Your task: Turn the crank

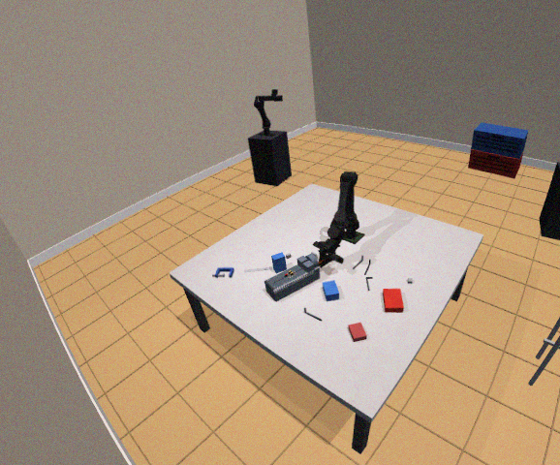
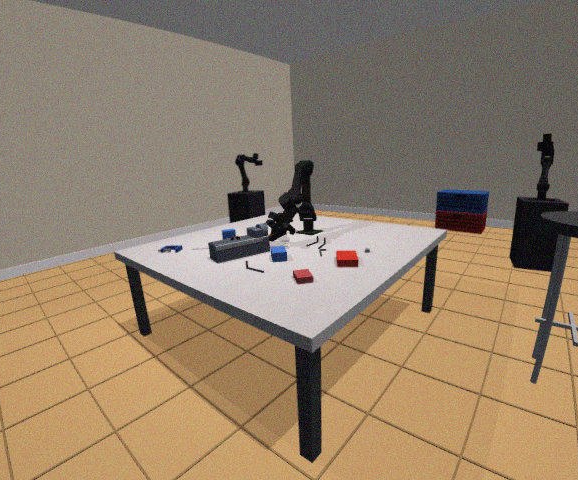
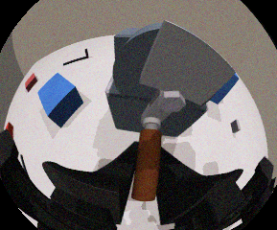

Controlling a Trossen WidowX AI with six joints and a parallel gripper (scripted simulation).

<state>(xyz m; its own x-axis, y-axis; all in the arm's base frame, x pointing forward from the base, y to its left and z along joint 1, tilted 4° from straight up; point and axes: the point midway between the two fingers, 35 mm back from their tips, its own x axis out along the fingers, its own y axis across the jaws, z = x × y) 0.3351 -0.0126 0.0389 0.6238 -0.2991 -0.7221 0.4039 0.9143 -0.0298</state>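
The grey slide machine (image 1: 290, 283) (image 2: 238, 248) (image 3: 167, 73) lies on the white table (image 1: 400, 240) (image 2: 382, 248). Its red pointer and brass marks (image 1: 287, 273) show as tiny specks on top; I cannot tell whether they are level. My gripper (image 1: 326, 258) (image 2: 274, 230) (image 3: 145, 146) is at the machine's right end. It is shut on the crank's brown handle (image 3: 149, 163), which runs up to a grey crank arm (image 3: 160, 110) in the wrist view.
A blue block (image 1: 329, 290) (image 2: 278, 253) (image 3: 60, 99) lies beside the machine, another blue block (image 1: 278, 261) behind it. Two red blocks (image 1: 392, 298) (image 1: 357, 331), several black hex keys (image 1: 312, 314) and a blue clamp (image 1: 224, 270) lie on the table.
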